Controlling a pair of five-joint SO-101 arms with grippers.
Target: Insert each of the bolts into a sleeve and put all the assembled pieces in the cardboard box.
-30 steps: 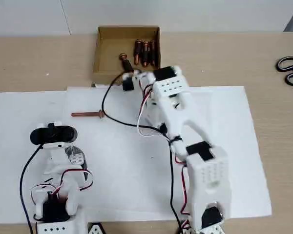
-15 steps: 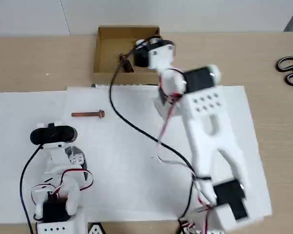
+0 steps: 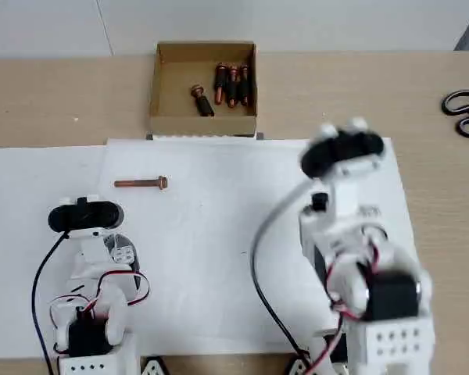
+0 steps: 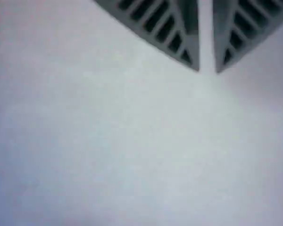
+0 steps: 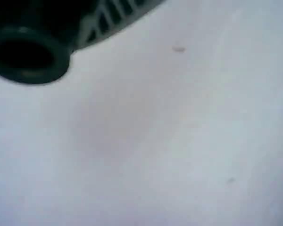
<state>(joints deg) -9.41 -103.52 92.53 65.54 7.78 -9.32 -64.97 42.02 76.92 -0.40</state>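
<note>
**Last bare bolt waits on the paper**

On the worktop [image 3: 47, 94] lies a white paper sheet [image 3: 219, 297], with the left arm folded low near its front edge. The right arm [image 3: 359, 258] sits at the right side, and we cannot tell whether its grip is open or closed. The left gripper [image 4: 206, 52] hangs just over the paper, jaws drawn to a thin slit and holding nothing. The cardboard box [image 3: 172, 82] beyond the sheet holds four assembled pieces [image 3: 232, 84]. One bare bolt [image 3: 141, 183] lies flat on the paper, between the box and the left-hand arm, head towards the right. We judge it the next pick. We should open the jaws wide, come straight down and close across mid-shank, since a round bolt on paper likely rolls.
</note>
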